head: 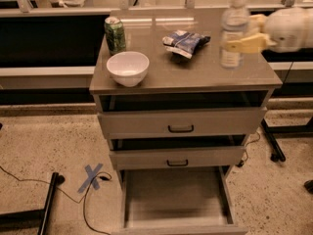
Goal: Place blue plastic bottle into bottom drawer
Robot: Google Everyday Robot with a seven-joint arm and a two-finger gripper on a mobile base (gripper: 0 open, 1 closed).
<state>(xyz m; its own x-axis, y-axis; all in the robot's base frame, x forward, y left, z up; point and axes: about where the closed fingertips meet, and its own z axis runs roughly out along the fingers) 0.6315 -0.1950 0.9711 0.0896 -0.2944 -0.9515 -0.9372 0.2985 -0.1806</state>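
The blue plastic bottle (233,27), clear with a white cap, is upright and lifted just off the right side of the cabinet top (161,75). My gripper (239,42) comes in from the right on a white arm. Its yellowish fingers (250,43) are shut around the bottle's middle. The bottom drawer (176,197) is pulled open at the cabinet's foot, with a flat grey inside holding nothing. It lies well below and left of the bottle.
A green soda can (115,33), a white bowl (128,67) and a blue-and-white snack bag (186,42) sit on the cabinet top. The two upper drawers (181,124) are slightly open. A blue tape cross (93,176), cables and a black stand leg (46,209) lie on the floor to the left.
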